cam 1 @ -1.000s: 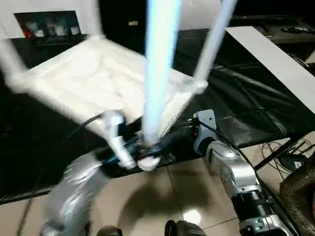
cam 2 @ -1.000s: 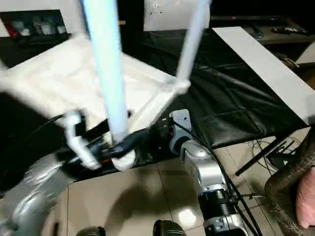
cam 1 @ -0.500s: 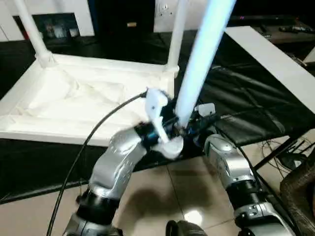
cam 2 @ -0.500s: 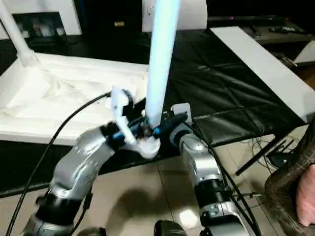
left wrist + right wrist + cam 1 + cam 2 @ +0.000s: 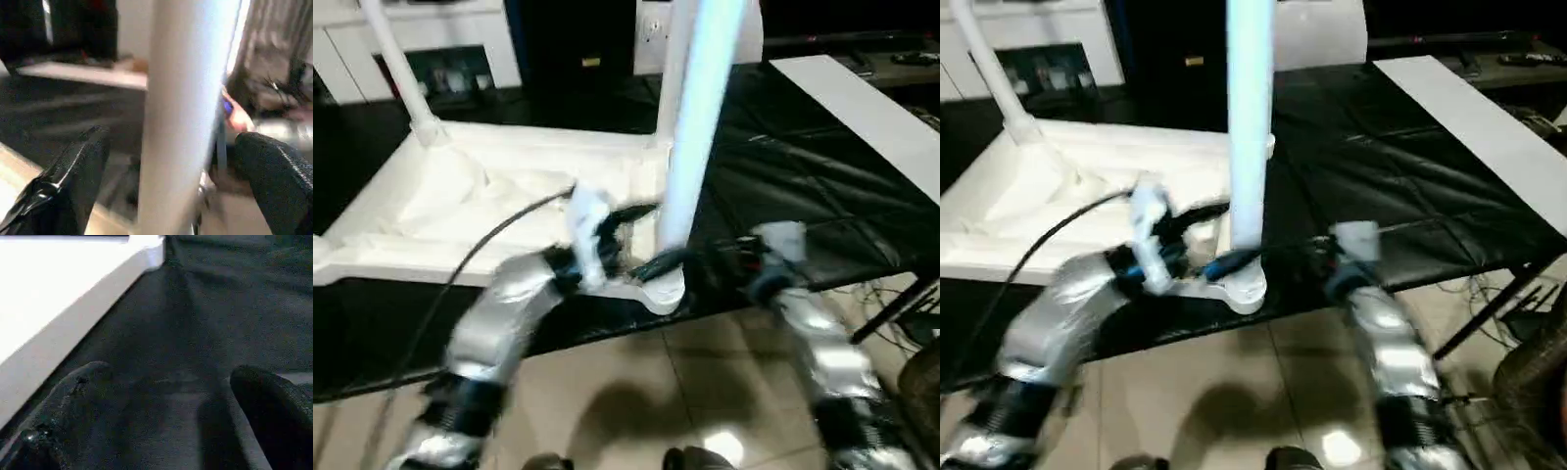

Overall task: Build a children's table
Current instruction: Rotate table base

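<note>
- The black work table [image 5: 803, 186] takes up most of the head views, and everything else is placed against it.
- The tabletop [image 5: 509, 211] lies upside down on the work table, ribbed underside up, over the table's left part; its near corner reaches the work table's front edge.
- A white board [image 5: 1469, 117] lies flat along the work table's right side, well apart from the tabletop.
- The near leg [image 5: 1249, 147] stands upright in the tabletop's near corner socket [image 5: 1246, 290], right at the work table's front edge.
- Two more legs rise from the tabletop's far corners: the far left leg [image 5: 401, 73] and the far right leg [image 5: 674, 69].
- The left gripper [image 5: 161, 161] straddles the near leg low down, one black finger on each side; the fingers look spread, with a gap showing between the leg and each of them, so it seems released rather than clamped, though the blur makes this uncertain.
- The right gripper [image 5: 164, 396] hovers low over the work table's black cover just beside the tabletop's edge, fingers apart and holding nothing.
</note>
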{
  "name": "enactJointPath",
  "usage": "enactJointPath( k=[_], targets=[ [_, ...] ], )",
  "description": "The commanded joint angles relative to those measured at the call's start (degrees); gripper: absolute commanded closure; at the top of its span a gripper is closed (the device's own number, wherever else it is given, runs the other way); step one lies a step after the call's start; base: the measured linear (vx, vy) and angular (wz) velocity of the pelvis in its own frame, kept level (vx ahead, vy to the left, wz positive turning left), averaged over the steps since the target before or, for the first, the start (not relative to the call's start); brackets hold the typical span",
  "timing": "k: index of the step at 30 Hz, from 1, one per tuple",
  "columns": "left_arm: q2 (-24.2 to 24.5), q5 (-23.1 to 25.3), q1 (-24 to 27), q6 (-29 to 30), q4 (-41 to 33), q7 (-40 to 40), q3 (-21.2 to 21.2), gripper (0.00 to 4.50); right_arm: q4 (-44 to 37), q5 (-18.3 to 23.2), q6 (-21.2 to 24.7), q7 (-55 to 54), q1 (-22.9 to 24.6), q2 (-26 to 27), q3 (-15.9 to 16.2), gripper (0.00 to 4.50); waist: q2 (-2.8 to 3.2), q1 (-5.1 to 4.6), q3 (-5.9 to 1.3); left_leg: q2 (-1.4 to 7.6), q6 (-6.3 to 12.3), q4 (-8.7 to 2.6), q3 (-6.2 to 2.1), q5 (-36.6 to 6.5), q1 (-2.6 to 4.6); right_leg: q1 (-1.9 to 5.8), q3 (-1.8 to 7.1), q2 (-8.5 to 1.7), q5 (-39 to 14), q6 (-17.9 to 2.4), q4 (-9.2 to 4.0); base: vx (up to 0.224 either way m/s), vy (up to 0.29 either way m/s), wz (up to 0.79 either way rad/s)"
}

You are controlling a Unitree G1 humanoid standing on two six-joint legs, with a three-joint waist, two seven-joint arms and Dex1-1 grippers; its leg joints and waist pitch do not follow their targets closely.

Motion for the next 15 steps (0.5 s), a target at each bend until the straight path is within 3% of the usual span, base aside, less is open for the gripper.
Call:
enactJointPath(
  k=[1, 3, 4, 5, 6, 8, 10, 11, 12, 13, 15],
  targets=[
    [1.9, 0.1, -0.4, -0.4, 1.3, -3.7, 0.5, 0.38, -4.6, 1.9, 1.5, 3.0, 0.9, -1.2, -0.4, 0.0, -0.12, 0.31, -4.33, 0.34, 1.62, -3.46, 0.17, -11.4, -0.03, 3.42, 2.1, -2.78, -19.8, -8.1, -4.91, 0.0, 0.0, 0.0],
    [4.6, 1.7, -1.2, -2.4, 4.0, -6.9, 0.0, 0.38, -8.9, 3.0, 4.2, 5.1, 2.6, -2.8, -0.4, 0.0, -0.36, 0.06, -4.29, 0.38, 1.49, -3.61, 0.12, -12.1, -0.09, 3.35, 1.95, -2.81, -22.1, -7.4, -5.16, 0.0, 0.0, 0.0],
    [6.8, 3.5, -2.2, -3.2, 6.2, -8.9, -1.0, 0.38, -12.0, 4.3, 6.3, 7.3, 3.9, -4.1, -0.2, 0.0, -0.81, 0.1, -4.35, 0.28, 1.8, -3.61, 0.13, -12.2, -0.02, 3.43, 1.92, -2.69, -23.2, -6.7, -5.42, 0.0, 0.0, 0.0],
    [8.3, 4.6, -2.9, -3.5, 7.6, -10.2, -1.8, 0.54, -14.1, 5.3, 7.7, 8.6, 4.9, -5.1, 0.0, 0.0, -0.23, 0.3, -4.51, 0.46, 1.84, -3.61, 0.0, -11.9, 0.19, 3.25, 2.11, -2.93, -23.4, -6.0, -5.18, 0.0, 0.0, 0.0],
    [9.8, 6.8, -4.3, -5.1, 10.2, -11.3, -3.1, 0.71, -16.4, 6.0, 8.3, 11.3, 6.2, -6.9, 0.7, 0.0, -0.91, 0.24, -4.48, 0.4, 2.1, -3.74, -0.02, -12.1, 0.0, 3.39, 1.94, -2.73, -24.2, -5.3, -5.52, 0.0, 0.0, 0.0],
    [11.5, 9.9, -6.7, -6.7, 14.2, -12.2, -4.9, 0.78, -20.1, 7.0, 9.3, 15.5, 8.5, -10.0, 2.5, 0.0, -0.43, 0.48, -4.57, 0.51, 1.88, -3.71, -0.08, -12.1, 0.18, 3.24, 2.05, -2.95, -24.5, -5.0, -5.33, 0.0, 0.0, 0.0],
    [12.4, 11.8, -8.1, -7.7, 16.4, -12.9, -6.3, 0.92, -22.2, 7.7, 9.9, 18.3, 9.8, -11.9, 3.7, 0.0, -0.44, 0.71, -4.74, 0.62, 1.91, -3.64, -0.13, -11.5, 0.08, 3.3, 2.07, -3.16, -23.3, -5.3, -5.26, 0.0, 0.0, 0.0],
    [13.2, 14.6, -10.2, -8.9, 19.3, -13.1, -8.1, 1.05, -25.2, 8.9, 10.8, 21.6, 11.3, -14.5, 5.4, 0.0, -0.78, 0.74, -4.68, 0.62, 1.99, -3.64, -0.12, -11.3, -0.13, 3.4, 2.05, -3.04, -22.9, -5.4, -5.28, 0.0, 0.0, 0.0],
    [13.3, 15.8, -11.1, -9.5, 20.7, -13.0, -8.7, 1.23, -26.6, 9.3, 11.3, 22.8, 11.9, -15.4, 6.0, 0.0, -0.51, 1.1, -4.92, 0.78, 1.97, -3.48, -0.19, -11.0, 0.13, 3.38, 2.17, -3.27, -21.6, -5.7, -4.94, 0.0, 0.0, 0.0],
    [13.3, 15.8, -11.1, -9.5, 20.7, -13.0, -8.7, 1.23, -26.6, 9.3, 11.3, 22.8, 11.9, -15.4, 6.0, 0.0, -0.65, 0.99, -4.79, 0.72, 2.12, -3.52, -0.11, -10.8, -0.09, 3.38, 2.22, -3.21, -21.0, -5.9, -5.04, 0.0, 0.0, 0.0],
    [13.2, 18.6, -13.6, -12.0, 24.2, -13.7, -10.6, 1.45, -31.1, 11.3, 13.3, 27.0, 13.9, -17.8, 8.0, 0.0, -1.75, 1.09, -4.9, 0.67, 2.33, -3.34, 0.0, -10.1, -0.27, 3.54, 2.16, -3.3, -20.8, -6.4, -4.97, 0.0, 0.0, 0.0]
  ],
)
